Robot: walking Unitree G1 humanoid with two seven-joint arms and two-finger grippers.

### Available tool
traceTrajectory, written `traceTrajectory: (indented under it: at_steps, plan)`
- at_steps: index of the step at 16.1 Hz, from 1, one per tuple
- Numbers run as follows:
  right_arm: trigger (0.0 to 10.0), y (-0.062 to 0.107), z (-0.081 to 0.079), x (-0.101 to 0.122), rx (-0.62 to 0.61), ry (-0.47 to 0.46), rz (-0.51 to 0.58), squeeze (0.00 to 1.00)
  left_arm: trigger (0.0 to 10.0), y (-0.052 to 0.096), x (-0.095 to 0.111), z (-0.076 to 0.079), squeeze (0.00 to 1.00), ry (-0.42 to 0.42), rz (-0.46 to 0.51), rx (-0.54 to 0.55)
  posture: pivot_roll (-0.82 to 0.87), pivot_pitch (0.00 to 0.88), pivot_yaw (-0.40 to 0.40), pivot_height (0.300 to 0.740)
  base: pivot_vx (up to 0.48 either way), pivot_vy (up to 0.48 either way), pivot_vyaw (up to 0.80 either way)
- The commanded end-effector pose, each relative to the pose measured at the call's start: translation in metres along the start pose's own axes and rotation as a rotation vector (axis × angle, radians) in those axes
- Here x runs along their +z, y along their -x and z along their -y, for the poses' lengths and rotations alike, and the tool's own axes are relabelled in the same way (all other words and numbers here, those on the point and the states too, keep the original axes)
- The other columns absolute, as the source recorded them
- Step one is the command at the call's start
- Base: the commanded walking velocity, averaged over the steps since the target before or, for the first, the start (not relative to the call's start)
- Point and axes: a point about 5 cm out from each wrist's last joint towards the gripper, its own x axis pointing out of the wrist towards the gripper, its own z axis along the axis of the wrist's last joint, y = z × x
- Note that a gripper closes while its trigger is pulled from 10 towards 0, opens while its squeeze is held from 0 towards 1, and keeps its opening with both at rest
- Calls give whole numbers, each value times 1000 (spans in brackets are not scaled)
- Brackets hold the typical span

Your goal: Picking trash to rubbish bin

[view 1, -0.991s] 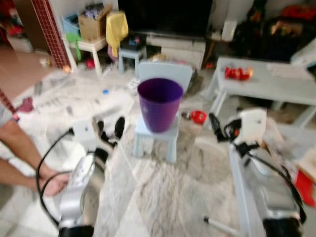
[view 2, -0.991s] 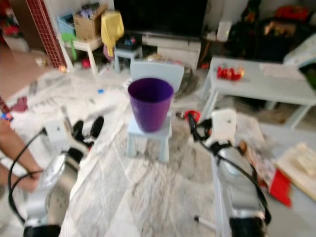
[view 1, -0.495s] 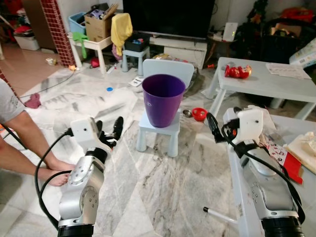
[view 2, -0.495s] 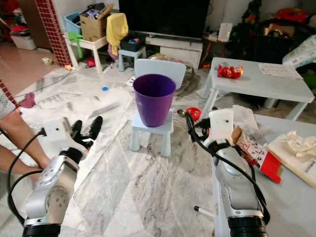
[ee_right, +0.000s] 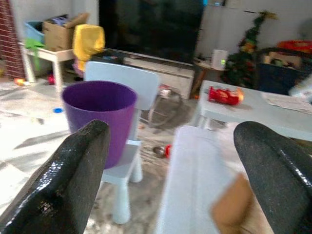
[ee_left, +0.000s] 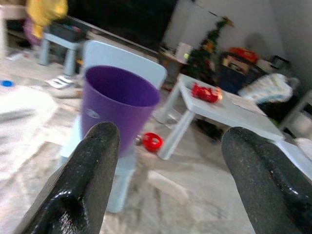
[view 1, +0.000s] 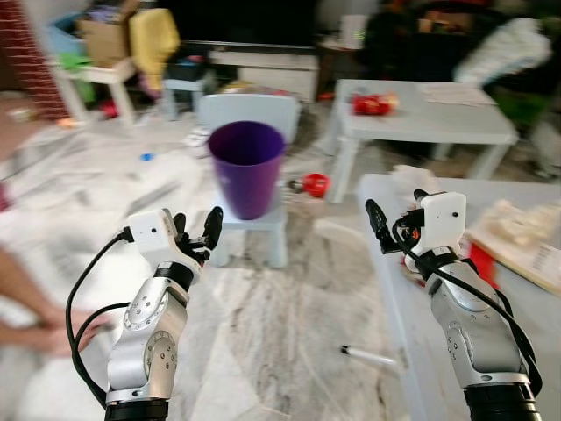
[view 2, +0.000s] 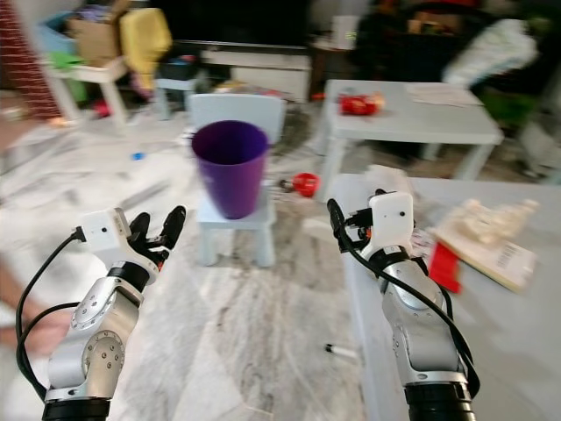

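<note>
A purple rubbish bin stands upright on the seat of a small pale blue chair, ahead of both arms. My left gripper is raised short of the chair, open, with nothing between its fingers. My right gripper is open and bare too, held over the far left corner of a low white table. On that table lie a red wrapper, crumpled white paper on a flat box, and more crumpled paper. The right wrist view shows the bin partly behind its left finger.
A second white table at the back right holds a red item. A red bowl and a pen lie on the marble floor. A person's legs are blurred at the left. Cluttered furniture lines the back wall.
The camera has swung to the right, so the bin and the person sit further left and more of the near table shows. Both grippers keep the same open pose.
</note>
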Motion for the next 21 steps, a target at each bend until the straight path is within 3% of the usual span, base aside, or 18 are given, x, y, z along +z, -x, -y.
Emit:
traceTrajectory:
  at_steps: [1,14,17,21]
  plan:
    - [10000,0,2,2,-2,12,3,0,10000,-1,2,3,0,4,1,-13,-19,0,-53,740,0,0,-800]
    - [10000,0,-1,1,-10,0,-2,0,10000,-1,1,3,0,20,-15,-16,-9,0,-42,740,0,0,-800]
    - [10000,-1,-1,1,-13,0,-2,0,10000,-1,2,3,0,21,-15,-19,-10,0,-43,740,0,381,-800]
    - [10000,0,-1,0,-14,1,-4,0,10000,-1,1,4,0,14,-17,-21,-9,0,-41,740,0,0,-800]
